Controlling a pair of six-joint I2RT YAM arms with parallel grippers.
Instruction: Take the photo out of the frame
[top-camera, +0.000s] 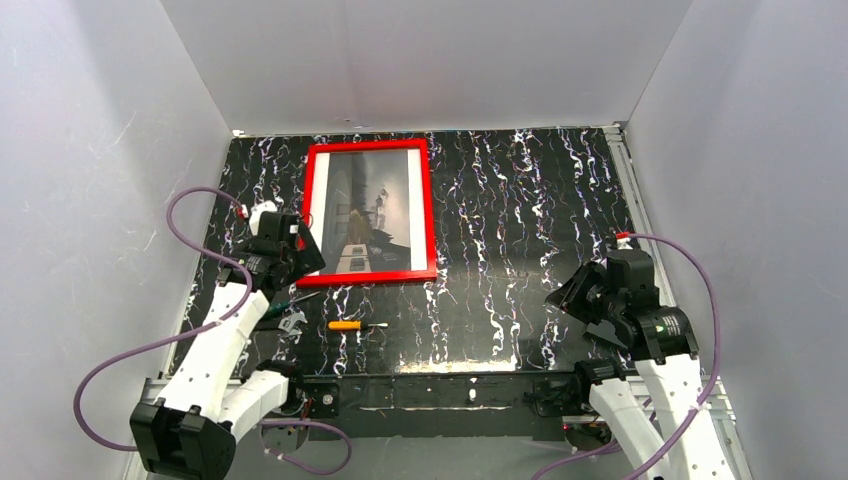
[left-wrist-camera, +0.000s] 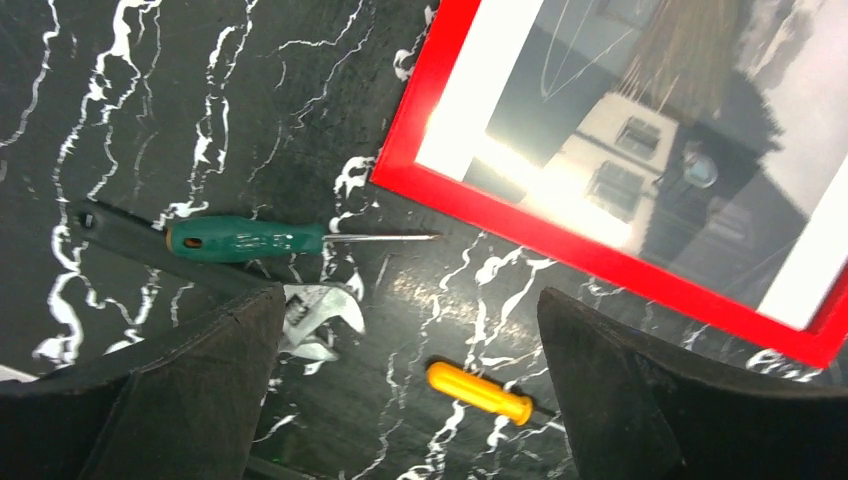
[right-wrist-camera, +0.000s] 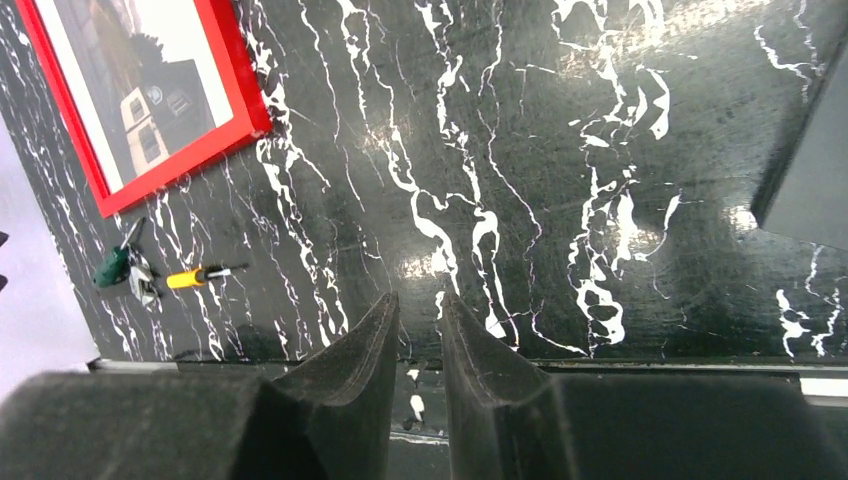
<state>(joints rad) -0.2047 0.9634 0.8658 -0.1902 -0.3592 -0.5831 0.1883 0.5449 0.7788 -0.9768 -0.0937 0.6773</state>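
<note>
On the marbled bench (top-camera: 520, 250), the left tool (left-wrist-camera: 410, 400) is spread empty near the frame (top-camera: 371, 214); the right tool (right-wrist-camera: 420, 400), nearly closed, holds nothing; the photo (top-camera: 365, 210) could be creased by prying.

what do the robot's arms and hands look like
Both arms have white link shells with black joints. The left arm and right arm each trail a looping purple cable. Each hand is black with two thick wedge-shaped fingers; a small red spot shows on the right arm.

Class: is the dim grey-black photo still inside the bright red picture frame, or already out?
Still in: the grey-black photo lies flat within the red frame, bordered on all four sides.
</note>
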